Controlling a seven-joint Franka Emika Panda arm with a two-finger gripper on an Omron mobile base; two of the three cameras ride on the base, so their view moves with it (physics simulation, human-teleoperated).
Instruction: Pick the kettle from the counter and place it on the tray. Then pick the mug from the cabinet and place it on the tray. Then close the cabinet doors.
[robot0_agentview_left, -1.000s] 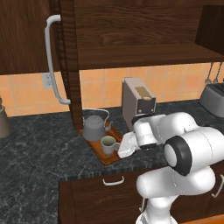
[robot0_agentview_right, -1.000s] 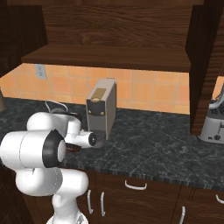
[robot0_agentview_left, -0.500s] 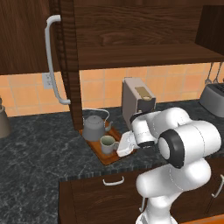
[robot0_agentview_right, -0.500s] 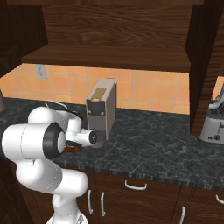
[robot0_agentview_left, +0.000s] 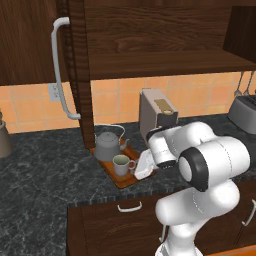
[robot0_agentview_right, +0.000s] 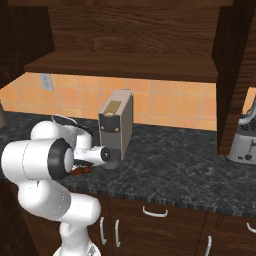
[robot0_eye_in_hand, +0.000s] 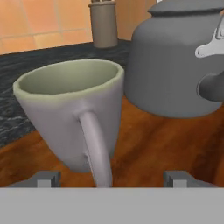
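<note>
Off-white mug (robot0_eye_in_hand: 72, 118) on the tray (robot0_eye_in_hand: 166, 144), hand (robot0_eye_in_hand: 111, 178) spread wide around its handle, not gripping.

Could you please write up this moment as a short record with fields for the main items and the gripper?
kettle: upright on the tray, at its back end
mug: on the tray in front of the kettle, handle toward the gripper
tray: on the counter, below the cabinet's left door
gripper: open, a fingertip on either side of the mug's handle
cabinet doors: both open
cabinet shelf: nothing seen on it
task left: close the doors
</note>
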